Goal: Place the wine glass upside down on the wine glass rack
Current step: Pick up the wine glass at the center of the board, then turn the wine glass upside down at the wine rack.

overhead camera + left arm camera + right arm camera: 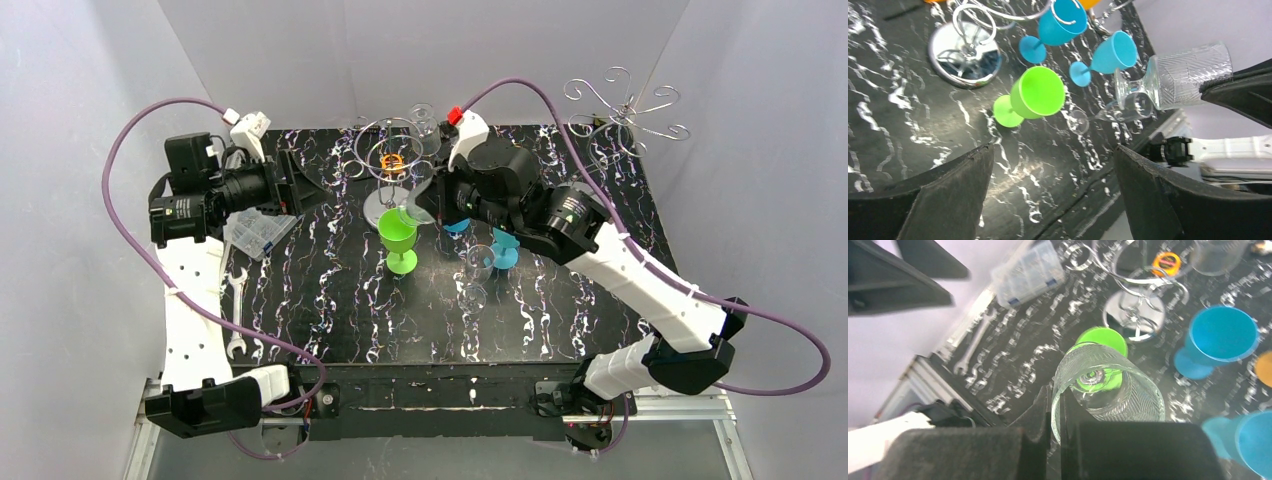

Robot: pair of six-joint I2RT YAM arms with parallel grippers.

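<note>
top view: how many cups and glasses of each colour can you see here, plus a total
green cup: 1
blue cups: 2
orange cups: 0
clear glasses: 3, counting the wine glass in the right gripper
total: 6
</note>
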